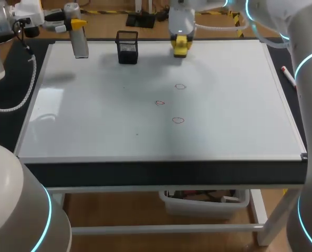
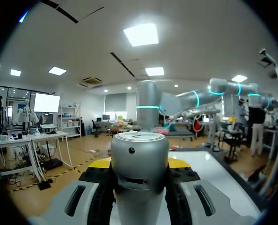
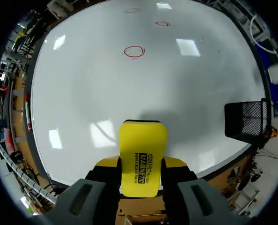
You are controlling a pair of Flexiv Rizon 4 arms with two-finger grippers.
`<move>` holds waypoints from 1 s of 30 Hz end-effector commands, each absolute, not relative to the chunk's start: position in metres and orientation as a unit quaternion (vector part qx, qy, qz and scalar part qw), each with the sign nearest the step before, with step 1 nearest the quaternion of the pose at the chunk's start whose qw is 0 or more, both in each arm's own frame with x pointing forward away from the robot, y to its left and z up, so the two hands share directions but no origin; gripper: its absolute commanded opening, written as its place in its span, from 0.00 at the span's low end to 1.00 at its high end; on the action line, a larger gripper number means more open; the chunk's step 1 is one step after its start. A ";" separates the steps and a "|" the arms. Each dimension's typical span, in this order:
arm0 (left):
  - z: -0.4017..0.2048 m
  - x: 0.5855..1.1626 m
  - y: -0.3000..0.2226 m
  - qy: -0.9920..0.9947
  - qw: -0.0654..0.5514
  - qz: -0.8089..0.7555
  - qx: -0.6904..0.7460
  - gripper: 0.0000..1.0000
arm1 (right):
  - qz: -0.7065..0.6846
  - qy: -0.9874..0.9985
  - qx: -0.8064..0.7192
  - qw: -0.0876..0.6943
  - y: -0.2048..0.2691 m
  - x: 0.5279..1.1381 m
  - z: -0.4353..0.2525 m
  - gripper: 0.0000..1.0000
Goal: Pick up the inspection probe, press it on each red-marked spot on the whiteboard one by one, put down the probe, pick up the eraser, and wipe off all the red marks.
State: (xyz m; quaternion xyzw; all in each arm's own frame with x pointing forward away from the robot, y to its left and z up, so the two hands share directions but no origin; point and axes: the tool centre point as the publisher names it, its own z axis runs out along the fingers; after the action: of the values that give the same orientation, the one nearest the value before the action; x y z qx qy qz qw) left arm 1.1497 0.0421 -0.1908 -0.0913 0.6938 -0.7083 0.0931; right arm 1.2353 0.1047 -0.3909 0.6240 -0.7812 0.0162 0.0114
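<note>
A white whiteboard (image 1: 93, 121) covers nearly the whole table (image 1: 161, 174), its near edge dark. At the far left corner hangs the left tool (image 1: 77, 24), its yellow-tipped fingers closed on both sides of the inspection probe (image 1: 80, 44) — a silver cylinder pointing down over the board's far edge. In the left wrist view the probe fills the space between the fingers, gripped from two sides.

To the right of it, on the board's far side, stands a black mesh holder (image 1: 127, 47). Further right, also at the far edge, is the right tool (image 1: 180, 38), clamped on the yellow eraser (image 1: 180, 50). The right wrist view shows the eraser pinched between the two fingers and sticking out ahead of them over the board; I cannot tell whether it touches the surface.

Near the middle of the board, nearer than the right tool, are three red marks — small ovals: the far mark (image 1: 180, 86), the middle mark (image 1: 159, 103) slightly left, and the near mark (image 1: 178, 120). Just past the board's right edge lies a red marker (image 1: 287, 75).
</note>
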 end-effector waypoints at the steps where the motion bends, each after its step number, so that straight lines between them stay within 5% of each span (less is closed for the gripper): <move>1: -0.189 1.148 0.041 0.694 0.096 -0.708 -0.092 0.00 | -0.111 -0.792 0.591 0.110 0.082 1.236 -0.384 0.00; 30: -0.189 1.148 0.041 0.694 0.096 -0.708 -0.092 0.00 | -0.070 -0.901 0.418 0.097 -0.059 1.155 -0.379 0.00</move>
State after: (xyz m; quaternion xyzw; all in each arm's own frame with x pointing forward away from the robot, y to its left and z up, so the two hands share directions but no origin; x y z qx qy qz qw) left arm 1.1496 0.0420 -0.1907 -0.0913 0.6938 -0.7083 0.0932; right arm 1.1671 -0.0537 -0.3849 0.4175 -0.8989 -0.0802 0.1062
